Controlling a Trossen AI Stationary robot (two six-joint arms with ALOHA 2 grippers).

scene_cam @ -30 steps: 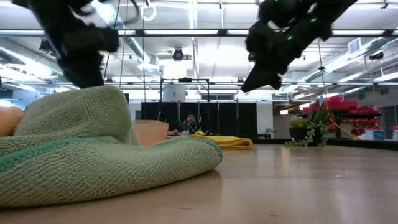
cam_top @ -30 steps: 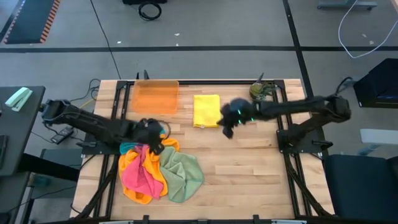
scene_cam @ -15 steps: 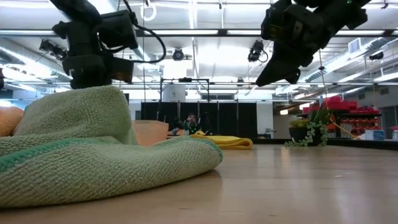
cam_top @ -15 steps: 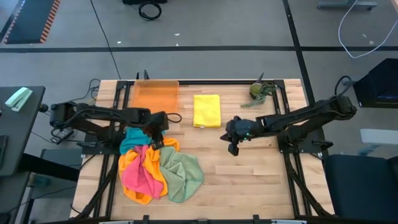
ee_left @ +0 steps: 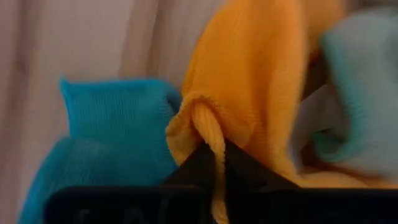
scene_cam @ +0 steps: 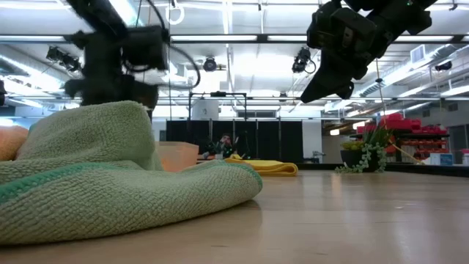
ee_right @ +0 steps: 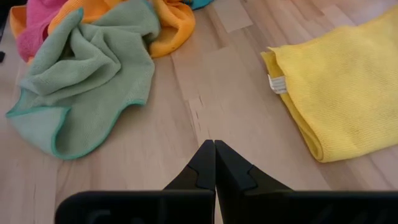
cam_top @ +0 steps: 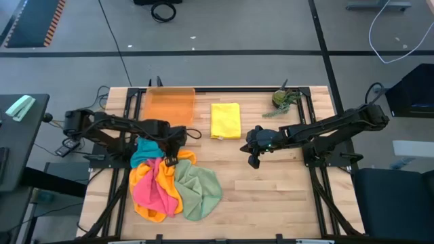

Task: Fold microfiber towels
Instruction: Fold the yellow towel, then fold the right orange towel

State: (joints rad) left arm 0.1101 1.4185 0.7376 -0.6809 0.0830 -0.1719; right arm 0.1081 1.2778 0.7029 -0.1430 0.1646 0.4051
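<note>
My left hand (ee_left: 214, 163) is clenched on a fold of the orange towel (ee_left: 249, 81) at the pile's far edge. My right hand (ee_right: 214, 163) hangs pressed shut over bare table (cam_top: 271, 190) between the pile and the folded yellow towel (cam_top: 226, 120).

A yellow towel (cam_top: 226, 120) lies folded flat in a neat rectangle at the tabletop's far middle, well apart from a crumpled heap nearer the left front where teal-blue (cam_top: 144, 150), orange (cam_top: 160, 175), pink (cam_top: 150, 191) and sage green (cam_top: 199, 189) towels overlap, the green one rightmost.
</note>
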